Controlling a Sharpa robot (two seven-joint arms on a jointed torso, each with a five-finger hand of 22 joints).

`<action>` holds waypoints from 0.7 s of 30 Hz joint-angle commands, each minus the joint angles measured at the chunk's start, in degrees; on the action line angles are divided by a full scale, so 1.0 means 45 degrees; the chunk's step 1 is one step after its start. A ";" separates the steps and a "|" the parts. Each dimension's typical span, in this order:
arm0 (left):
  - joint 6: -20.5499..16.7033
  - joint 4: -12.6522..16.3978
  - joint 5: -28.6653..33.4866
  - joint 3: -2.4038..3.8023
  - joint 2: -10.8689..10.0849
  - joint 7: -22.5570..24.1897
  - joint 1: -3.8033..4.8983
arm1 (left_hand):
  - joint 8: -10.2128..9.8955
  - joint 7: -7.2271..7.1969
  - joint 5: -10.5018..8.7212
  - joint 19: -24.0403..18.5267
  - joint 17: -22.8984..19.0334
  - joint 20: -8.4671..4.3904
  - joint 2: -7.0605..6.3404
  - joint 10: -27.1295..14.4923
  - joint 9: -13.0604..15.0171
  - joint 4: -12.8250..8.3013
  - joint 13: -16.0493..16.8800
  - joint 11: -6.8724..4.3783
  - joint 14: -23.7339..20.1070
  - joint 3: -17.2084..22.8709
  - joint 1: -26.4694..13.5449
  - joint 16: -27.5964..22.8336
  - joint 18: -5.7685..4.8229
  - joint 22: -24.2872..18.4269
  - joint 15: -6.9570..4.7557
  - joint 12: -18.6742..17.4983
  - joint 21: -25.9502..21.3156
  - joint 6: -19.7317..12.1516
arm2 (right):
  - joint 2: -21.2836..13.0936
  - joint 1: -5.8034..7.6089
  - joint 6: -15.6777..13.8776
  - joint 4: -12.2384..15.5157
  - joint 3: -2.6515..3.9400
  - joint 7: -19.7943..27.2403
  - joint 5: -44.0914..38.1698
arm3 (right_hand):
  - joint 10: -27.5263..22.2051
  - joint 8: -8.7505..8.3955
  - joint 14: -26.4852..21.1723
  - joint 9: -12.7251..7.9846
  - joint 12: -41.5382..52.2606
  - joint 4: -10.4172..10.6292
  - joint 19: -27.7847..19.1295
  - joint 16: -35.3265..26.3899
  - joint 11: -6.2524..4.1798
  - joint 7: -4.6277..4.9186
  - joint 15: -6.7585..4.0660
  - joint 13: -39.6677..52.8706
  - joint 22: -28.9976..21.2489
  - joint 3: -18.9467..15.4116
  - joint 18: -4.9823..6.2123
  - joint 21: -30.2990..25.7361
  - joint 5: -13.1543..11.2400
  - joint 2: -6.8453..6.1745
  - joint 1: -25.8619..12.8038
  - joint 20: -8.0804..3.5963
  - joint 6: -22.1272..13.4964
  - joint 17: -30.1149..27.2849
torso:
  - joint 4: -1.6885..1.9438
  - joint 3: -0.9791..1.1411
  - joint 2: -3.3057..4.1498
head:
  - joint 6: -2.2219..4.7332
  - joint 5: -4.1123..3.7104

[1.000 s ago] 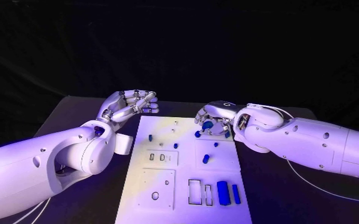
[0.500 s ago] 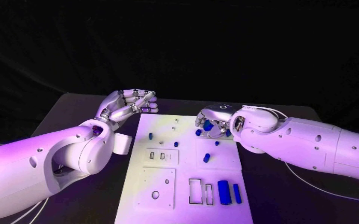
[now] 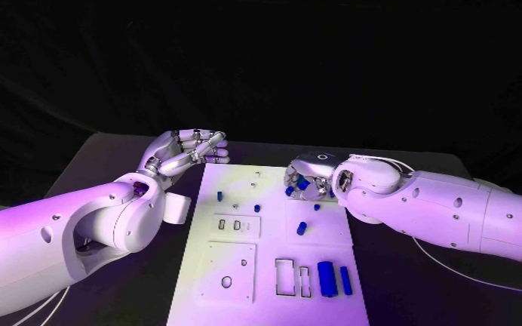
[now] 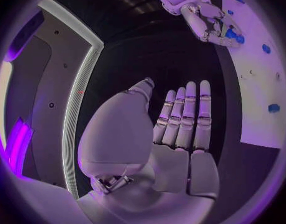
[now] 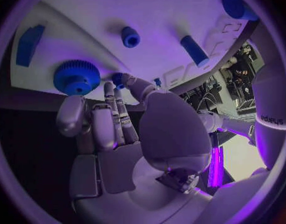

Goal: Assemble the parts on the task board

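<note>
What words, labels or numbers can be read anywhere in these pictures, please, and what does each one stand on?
A small dark wordmark on the right arm: too small and bent to read with confidence.
The task board and the blue parts: no legible text.

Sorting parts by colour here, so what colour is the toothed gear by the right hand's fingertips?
Blue. The round toothed gear shows best in the right wrist view, on the white task board.

Left robot hand (image 3: 187, 149) hovers open; right robot hand (image 3: 309, 175) reaches down, fingers parted.
</note>
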 commanded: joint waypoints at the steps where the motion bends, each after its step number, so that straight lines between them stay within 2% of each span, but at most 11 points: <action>1: 0.0280 0.0045 0.0015 0.0014 -0.0007 0.0000 0.0030 | -0.0015 0.0106 -0.0013 0.0108 0.0018 0.0006 0.0024 -0.0068 -0.0002 0.0014 -0.0011 0.0040 0.0031 -0.0053 0.0143 0.0073 0.0166 0.0019 0.0038 -0.0087 0.0087 -0.0009 | 0.0030 -0.0023 0.0096 -0.0005 0.0001 -0.0171 -0.0212 | 0.0137 0.0082 0.0477 0.0032 0.0094 0.0057 0.0107 0.0087 -0.0008 -0.0041 -0.0046 0.0015 0.0127 0.0182 -0.0157 0.0097 -0.0015 0.0201 -0.0015 0.0019 0.0120 0.0025 | -0.0006 -0.0012 0.0025 | -0.0004 0.0018; 11: 0.0327 0.0040 0.0100 0.0014 -0.0019 -0.0052 0.0041 | -0.0017 0.0106 -0.0007 0.0104 0.0032 0.0005 0.0070 -0.0083 -0.0002 0.0033 -0.0015 0.0046 0.0019 -0.0044 0.0137 0.0067 0.0162 0.0017 0.0045 -0.0113 0.0091 -0.0012 | 0.0134 -0.0083 0.0030 -0.0065 0.0000 -0.0268 -0.0165 | 0.0314 0.0172 0.0488 0.0129 0.0164 0.0117 0.0306 0.0268 -0.0082 -0.0118 -0.0099 0.0035 0.0627 0.0597 -0.0235 0.0421 -0.0137 0.0326 0.0036 -0.0025 0.0249 0.0166 | 0.0060 -0.0039 0.0050 | -0.0028 -0.0001; 21: 0.0374 0.0049 0.0145 0.0014 -0.0027 -0.0100 0.0051 | -0.0017 0.0105 -0.0005 0.0102 0.0039 0.0005 0.0090 -0.0084 -0.0002 0.0035 -0.0015 0.0046 0.0016 -0.0037 0.0142 0.0065 0.0161 0.0017 0.0046 -0.0123 0.0093 -0.0012 | 0.0225 -0.0144 -0.0127 -0.0159 -0.0006 -0.0485 -0.0204 | 0.0408 0.0271 0.0504 0.0229 0.0194 0.0096 0.0397 0.0399 -0.0129 -0.0170 -0.0134 0.0047 0.0884 0.0866 -0.0272 0.0591 -0.0300 0.0371 0.0106 -0.0060 0.0365 0.0270 | 0.0058 -0.0060 0.0063 | -0.0061 -0.0022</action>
